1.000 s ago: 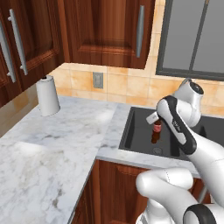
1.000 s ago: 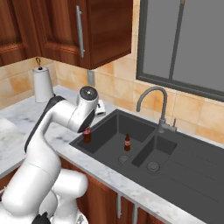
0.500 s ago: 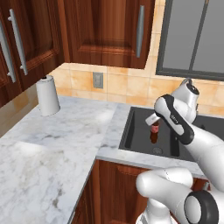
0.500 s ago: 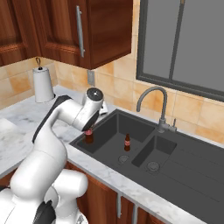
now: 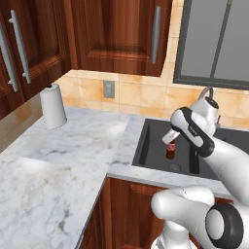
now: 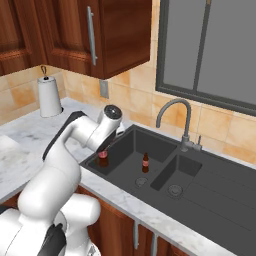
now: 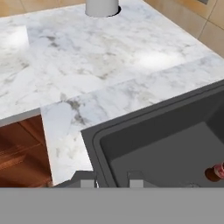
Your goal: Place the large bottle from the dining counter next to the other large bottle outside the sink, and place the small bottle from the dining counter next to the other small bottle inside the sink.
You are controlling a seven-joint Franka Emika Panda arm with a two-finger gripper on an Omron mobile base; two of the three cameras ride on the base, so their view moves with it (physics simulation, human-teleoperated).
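Note:
My gripper (image 5: pixel 170 141) (image 6: pixel 105 150) hangs over the left end of the black sink (image 5: pixel 146 146) (image 6: pixel 200 175). It is shut on the small bottle (image 5: pixel 170 149) (image 6: pixel 103 157), dark brown with a red label, which hangs in the air above the basin. The other small bottle (image 6: pixel 145 162) stands upright on the sink floor, to the right and apart; in the hand view the same bottle (image 7: pixel 217 171) shows at the right edge. My fingertips (image 7: pixel 135 180) rise over the sink's corner (image 7: pixel 94 135). The large bottles and the dining counter are out of view.
A marble worktop (image 5: pixel 63 160) (image 7: pixel 87 57) runs left of the sink, with a paper towel roll (image 5: pixel 52 105) (image 6: pixel 49 97) by the wall. The faucet (image 6: pixel 175 112) arches behind the sink. Wooden cabinets (image 5: pixel 116 34) hang above.
My gripper has sunk a little lower above the sink's left end, still shut on the small bottle. The other small bottle has stayed where it was.

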